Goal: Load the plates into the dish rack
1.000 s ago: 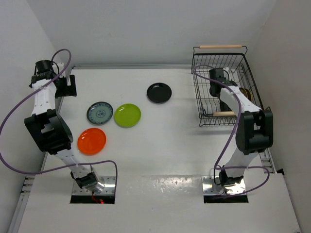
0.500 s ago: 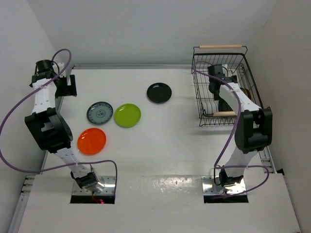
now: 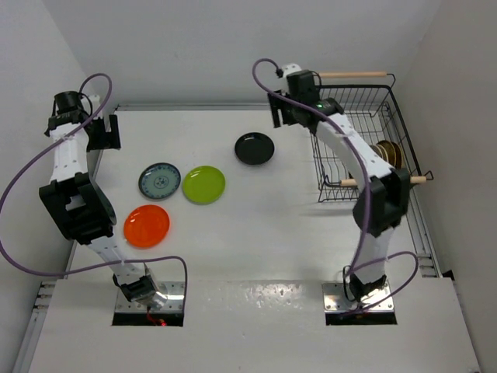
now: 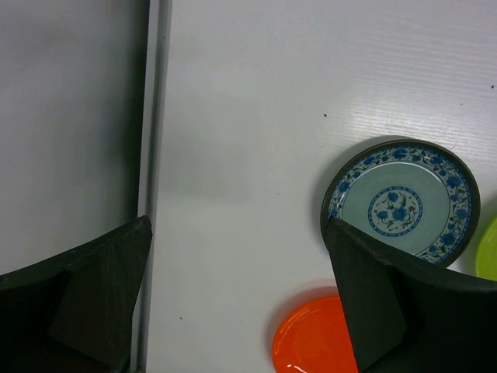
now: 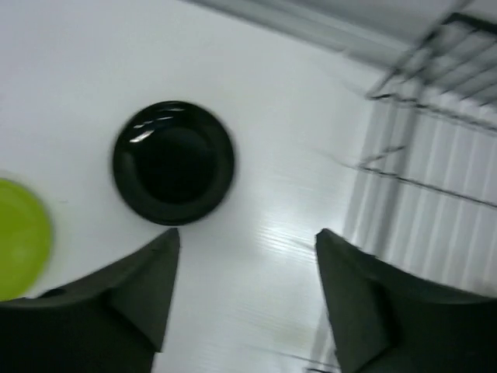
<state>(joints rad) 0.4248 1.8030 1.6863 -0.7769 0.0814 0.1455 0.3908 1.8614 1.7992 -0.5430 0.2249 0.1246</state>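
Observation:
Four plates lie flat on the white table: a glossy black one (image 3: 255, 148), a blue-grey patterned one (image 3: 160, 180), a lime green one (image 3: 203, 184) and an orange one (image 3: 147, 225). The black wire dish rack (image 3: 404, 124) stands at the back right, with plates on edge (image 3: 386, 153) inside it. My right gripper (image 3: 278, 113) hovers open and empty between the rack and the black plate. In its wrist view the black plate (image 5: 173, 162) lies beyond the open gripper (image 5: 248, 233). My left gripper (image 3: 105, 134) hangs open at the far left, over bare table (image 4: 239, 225) beside the patterned plate (image 4: 400, 200) and the orange plate (image 4: 314, 334).
White walls close in the table on the left, back and right. A metal rail (image 4: 155, 116) runs along the table's left edge. The rack has two wooden handles, the far one (image 3: 353, 74) at the back wall. The rack's wires (image 5: 435, 163) show blurred right of my right gripper.
My right arm has come up out of the rack and swung left over the table near the black plate, and its gripper has gone from shut to open. The left arm has stayed still.

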